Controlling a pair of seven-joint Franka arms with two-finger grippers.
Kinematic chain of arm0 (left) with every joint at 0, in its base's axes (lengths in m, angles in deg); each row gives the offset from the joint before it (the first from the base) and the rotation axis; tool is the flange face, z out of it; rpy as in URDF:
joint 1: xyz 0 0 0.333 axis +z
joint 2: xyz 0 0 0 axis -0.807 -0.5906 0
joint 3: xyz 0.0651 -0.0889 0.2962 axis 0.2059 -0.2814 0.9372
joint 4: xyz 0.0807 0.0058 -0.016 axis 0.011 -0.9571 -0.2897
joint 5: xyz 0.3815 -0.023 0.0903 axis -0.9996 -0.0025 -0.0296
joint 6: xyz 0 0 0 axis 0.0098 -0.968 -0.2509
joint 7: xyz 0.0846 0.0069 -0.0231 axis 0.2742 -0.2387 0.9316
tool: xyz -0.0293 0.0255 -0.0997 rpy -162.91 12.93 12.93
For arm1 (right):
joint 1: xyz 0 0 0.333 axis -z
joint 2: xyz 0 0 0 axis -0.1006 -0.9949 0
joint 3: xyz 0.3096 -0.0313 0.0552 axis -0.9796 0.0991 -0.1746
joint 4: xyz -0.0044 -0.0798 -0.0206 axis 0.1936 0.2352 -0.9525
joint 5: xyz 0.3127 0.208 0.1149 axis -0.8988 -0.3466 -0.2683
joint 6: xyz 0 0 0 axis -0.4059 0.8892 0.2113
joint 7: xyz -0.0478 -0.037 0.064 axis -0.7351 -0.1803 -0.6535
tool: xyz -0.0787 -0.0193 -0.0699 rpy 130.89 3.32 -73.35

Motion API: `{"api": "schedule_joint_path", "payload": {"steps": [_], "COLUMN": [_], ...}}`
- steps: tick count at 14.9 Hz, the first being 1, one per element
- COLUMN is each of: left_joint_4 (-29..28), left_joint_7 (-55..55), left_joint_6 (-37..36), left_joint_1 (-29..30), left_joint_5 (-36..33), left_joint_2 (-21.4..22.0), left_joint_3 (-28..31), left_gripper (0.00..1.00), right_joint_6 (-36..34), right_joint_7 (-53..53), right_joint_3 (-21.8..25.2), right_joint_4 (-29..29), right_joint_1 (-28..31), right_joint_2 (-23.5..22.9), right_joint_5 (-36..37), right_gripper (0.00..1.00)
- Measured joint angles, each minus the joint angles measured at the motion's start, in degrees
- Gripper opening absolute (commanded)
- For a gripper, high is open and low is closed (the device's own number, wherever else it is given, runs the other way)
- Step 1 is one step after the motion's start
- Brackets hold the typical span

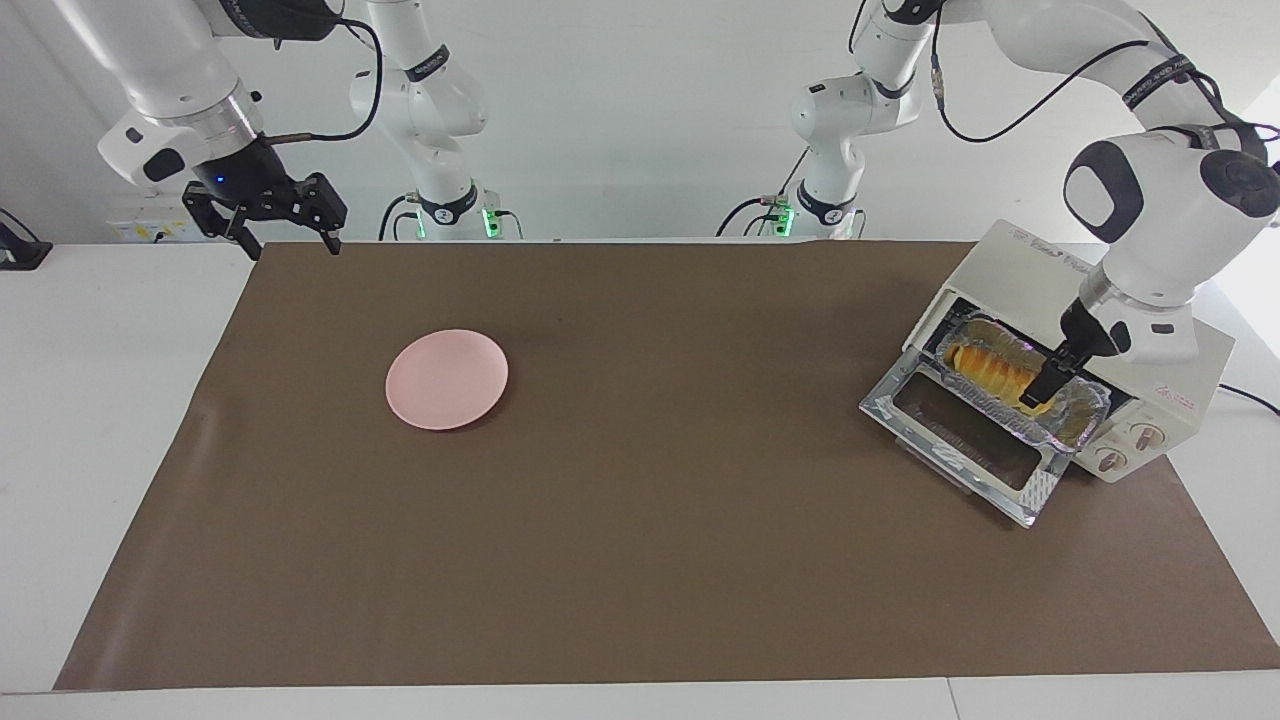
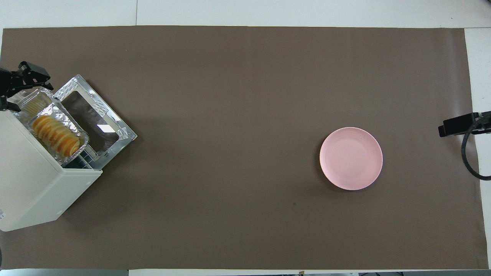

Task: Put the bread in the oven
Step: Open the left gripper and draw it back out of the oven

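The yellow-orange bread lies in a crinkled silver foil tray in the mouth of the cream-white oven, whose glass door is folded down flat. My left gripper reaches down from above the oven to the end of the bread nearest the knobs. In the overhead view the bread, the tray, the oven and the left gripper show at the left arm's end of the table. My right gripper is open and empty, waiting in the air over its own end of the mat.
A pink plate sits bare on the brown mat, toward the right arm's end; it also shows in the overhead view. The right gripper pokes in at the mat's edge there. The open oven door juts onto the mat.
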Motion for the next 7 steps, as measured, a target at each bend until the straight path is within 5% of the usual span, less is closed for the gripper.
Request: {"api": "schedule_joint_path", "payload": {"steps": [3, 7], "left_joint_4": [1.1, 1.8], "left_joint_7": [-5.2, -30.3], "left_joint_6": [-4.9, -15.2], "left_joint_1": [0.0, 0.1], "left_joint_5": [0.3, 0.3], "left_joint_2": [2.1, 9.5], "left_joint_3": [-0.2, 0.2], "left_gripper": [1.00, 1.00], "right_joint_6": [0.0, 0.0], "right_joint_7": [0.0, 0.0], "right_joint_3": [0.0, 0.0], "right_joint_4": [0.0, 0.0], "right_joint_1": [0.0, 0.0], "right_joint_2": [0.0, 0.0], "right_joint_5": [0.0, 0.0], "right_gripper": [1.00, 1.00]}}
